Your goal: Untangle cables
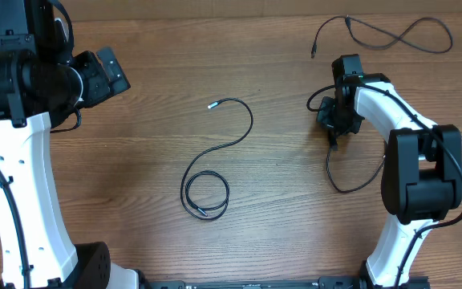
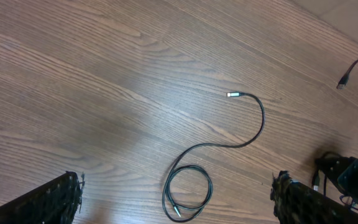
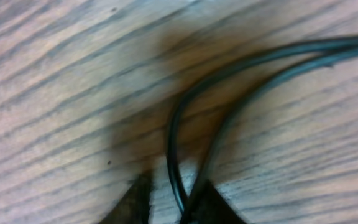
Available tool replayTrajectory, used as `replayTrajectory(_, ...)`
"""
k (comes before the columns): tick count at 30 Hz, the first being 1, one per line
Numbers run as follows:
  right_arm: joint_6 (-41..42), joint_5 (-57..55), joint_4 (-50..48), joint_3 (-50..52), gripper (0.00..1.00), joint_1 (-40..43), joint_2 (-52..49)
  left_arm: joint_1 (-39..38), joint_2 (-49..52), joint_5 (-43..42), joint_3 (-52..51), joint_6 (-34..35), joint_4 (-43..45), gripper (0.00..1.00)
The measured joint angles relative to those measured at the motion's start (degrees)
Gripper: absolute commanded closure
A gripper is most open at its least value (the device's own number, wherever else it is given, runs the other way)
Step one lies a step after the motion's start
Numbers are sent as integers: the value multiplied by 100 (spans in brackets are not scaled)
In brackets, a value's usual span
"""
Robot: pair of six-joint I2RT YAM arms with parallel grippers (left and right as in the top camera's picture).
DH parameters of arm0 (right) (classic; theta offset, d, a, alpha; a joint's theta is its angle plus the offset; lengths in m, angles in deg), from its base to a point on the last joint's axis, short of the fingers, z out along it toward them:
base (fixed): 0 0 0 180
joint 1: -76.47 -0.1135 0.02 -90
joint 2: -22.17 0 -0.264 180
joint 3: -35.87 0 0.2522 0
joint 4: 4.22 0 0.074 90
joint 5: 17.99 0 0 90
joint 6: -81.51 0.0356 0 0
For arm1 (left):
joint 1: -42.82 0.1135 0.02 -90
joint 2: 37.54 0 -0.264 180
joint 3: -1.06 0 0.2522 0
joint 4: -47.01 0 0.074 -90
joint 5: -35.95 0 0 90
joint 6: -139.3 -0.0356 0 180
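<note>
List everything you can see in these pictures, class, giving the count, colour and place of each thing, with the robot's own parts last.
table: one, brown wood grain, under everything
coiled cable: one, black with a silver tip, middle of the table, apart from the others
far cable: one, black, far right part of the table, lying loose
looped cable: one, black, right side, running up between the right gripper's fingertips
left arm: one, white and black, left edge
right arm: one, white and black, right edge
left gripper: one, black, far left above the table, open, holding nothing
right gripper: one, black, down at the table, a fingertip on either side of the looped cable
</note>
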Motion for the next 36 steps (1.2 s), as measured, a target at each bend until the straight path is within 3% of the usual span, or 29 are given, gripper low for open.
replayTrajectory(2,11,4,-20,0,96,0,-2,0,0,0,0,0,0,0)
replayTrajectory(11,522,13,190,-188,96,114,-37,0,0,0,0,2,0,0)
replayTrajectory(19,1639,11,955,-1755,96,855,-146,0,0,0,0,0,-2,0)
replayTrajectory(26,2549,17,964,-2986,96,1349,-146,0,0,-2,0,2,-2,0)
replayTrajectory(36,3215,-297,896,-3130,96,1392,-146,0,0,0,0,0,-7,0)
